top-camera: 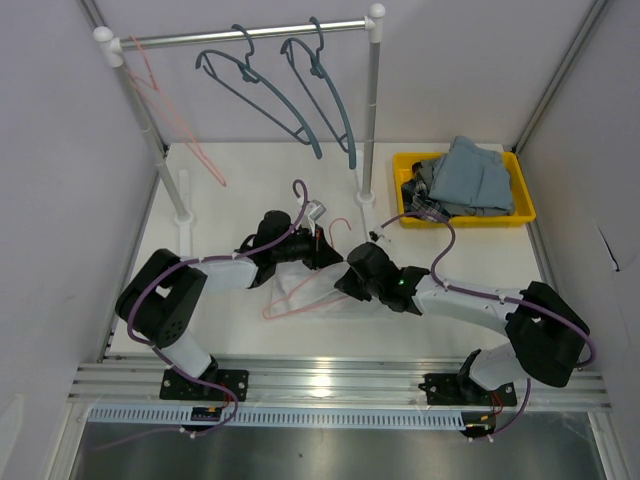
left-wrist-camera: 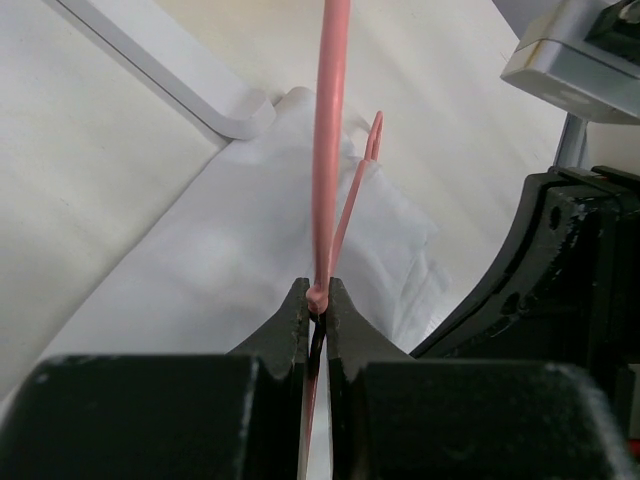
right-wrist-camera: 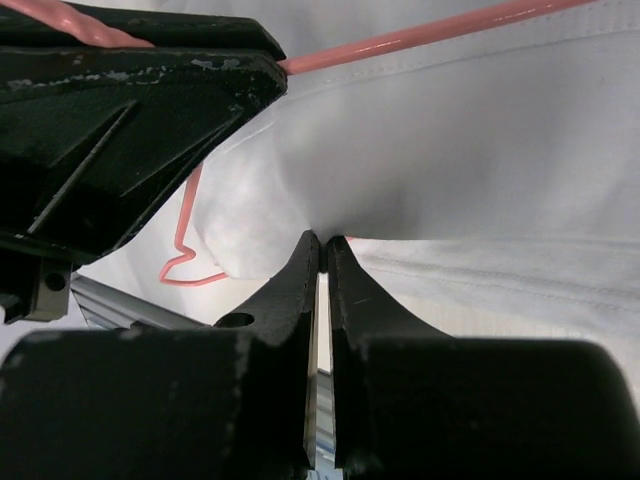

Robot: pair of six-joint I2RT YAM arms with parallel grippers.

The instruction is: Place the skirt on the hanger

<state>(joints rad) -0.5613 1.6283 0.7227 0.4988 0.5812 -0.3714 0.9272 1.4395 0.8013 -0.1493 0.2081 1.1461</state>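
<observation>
Two closed grips: left hand (left-wrist-camera: pixel 318 298) clamps the pink hanger (left-wrist-camera: pixel 328 140) by its wire, right hand (right-wrist-camera: pixel 322 250) pinches a fold of the white skirt (right-wrist-camera: pixel 450 150) lying on the desk (top-camera: pixel 480 262) under the hanger; likely failures are the thin wire twisting in its grip, or the small fold slipping free under pull.

Smooth, glossy coating gleams on the pink hanger (left-wrist-camera: pixel 328 150) against the matt, softly creased cloth of the white skirt (right-wrist-camera: pixel 480 150). The right gripper (right-wrist-camera: pixel 322 245) shows scuffed matt black plastic, the clothes rail (top-camera: pixel 190 37) polished metal, the yellow bin (top-camera: pixel 465 221) smooth plastic.
</observation>
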